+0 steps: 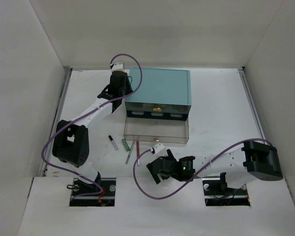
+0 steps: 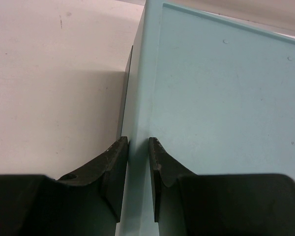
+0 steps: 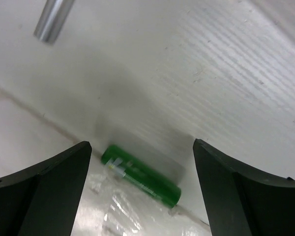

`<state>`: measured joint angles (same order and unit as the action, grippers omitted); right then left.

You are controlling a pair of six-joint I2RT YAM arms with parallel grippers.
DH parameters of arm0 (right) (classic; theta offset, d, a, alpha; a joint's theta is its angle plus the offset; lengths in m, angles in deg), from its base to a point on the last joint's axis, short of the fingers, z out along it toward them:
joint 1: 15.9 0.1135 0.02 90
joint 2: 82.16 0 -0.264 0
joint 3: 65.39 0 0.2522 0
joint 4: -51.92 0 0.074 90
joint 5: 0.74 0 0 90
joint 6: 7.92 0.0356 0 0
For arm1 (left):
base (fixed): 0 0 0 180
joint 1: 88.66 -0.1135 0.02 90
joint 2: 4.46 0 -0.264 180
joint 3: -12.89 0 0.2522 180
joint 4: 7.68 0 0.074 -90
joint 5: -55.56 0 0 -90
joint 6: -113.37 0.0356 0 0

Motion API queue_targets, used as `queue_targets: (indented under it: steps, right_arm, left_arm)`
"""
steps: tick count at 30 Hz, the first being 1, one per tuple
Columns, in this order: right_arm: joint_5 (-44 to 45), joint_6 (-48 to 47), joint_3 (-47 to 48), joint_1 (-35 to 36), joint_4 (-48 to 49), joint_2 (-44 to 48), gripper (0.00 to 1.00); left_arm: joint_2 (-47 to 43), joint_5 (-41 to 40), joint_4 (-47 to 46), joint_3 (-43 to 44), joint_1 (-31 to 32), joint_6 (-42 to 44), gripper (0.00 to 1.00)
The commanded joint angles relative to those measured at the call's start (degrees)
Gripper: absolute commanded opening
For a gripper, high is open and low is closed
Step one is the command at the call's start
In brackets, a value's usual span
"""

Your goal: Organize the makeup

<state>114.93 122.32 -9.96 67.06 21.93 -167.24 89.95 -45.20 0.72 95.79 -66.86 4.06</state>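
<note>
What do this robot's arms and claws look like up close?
The left arm and right arm are slim white links joined by chunky black housings, each trailing a looping purple cable. The left claw and right claw each have two curved black fingers. A small green object lies between the right claw's fingers.

2 pencils (image 1: 129, 152), 1 stick (image 1: 124, 144), 1 tube (image 1: 112, 142).

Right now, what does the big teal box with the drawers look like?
The big teal drawer box is smooth, matte and rectangular, standing at the far middle of the table. Its dark front has a gold knob. Its clear drawer is pulled out. The slightly open left gripper sits at its left edge.
</note>
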Motion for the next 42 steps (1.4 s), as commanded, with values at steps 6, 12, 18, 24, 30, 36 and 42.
queue_targets:
  steps: [6, 12, 18, 24, 30, 36, 42]
  right_arm:
    - [-10.6, -5.3, -2.6, -0.1, 6.0, 1.9, 0.85]
    - [-8.9, -4.2, -2.9, -1.2, 3.6, 1.7, 0.76]
    - [-5.4, -1.1, -5.3, -4.7, 0.3, 3.0, 0.66]
    - [-3.7, 0.1, -6.6, -6.4, -1.6, 3.2, 0.50]
    - [-3.5, 0.4, -6.3, -6.5, -1.5, 3.3, 0.22]
    - [-1.6, -0.5, -4.8, -6.6, -0.5, 4.9, 0.03]
    - [1.4, -6.7, 3.5, -9.5, -1.1, 10.8, 0.02]
  left_arm:
    - [4.1, 3.0, 11.6, -1.7, 1.2, 1.0, 0.08]
    - [3.9, 2.9, 11.7, -1.9, 1.1, 1.1, 0.08]
    - [3.6, 2.8, 11.7, -2.1, 1.0, 1.2, 0.08]
    - [3.9, 2.7, 11.7, -1.9, 0.8, 1.3, 0.08]
    - [3.9, 2.5, 11.7, -1.9, 0.6, 1.3, 0.08]
    - [3.5, 2.5, 11.7, -1.9, 0.6, 1.3, 0.08]
    - [3.4, 2.5, 11.6, -1.8, 0.5, 1.3, 0.08]
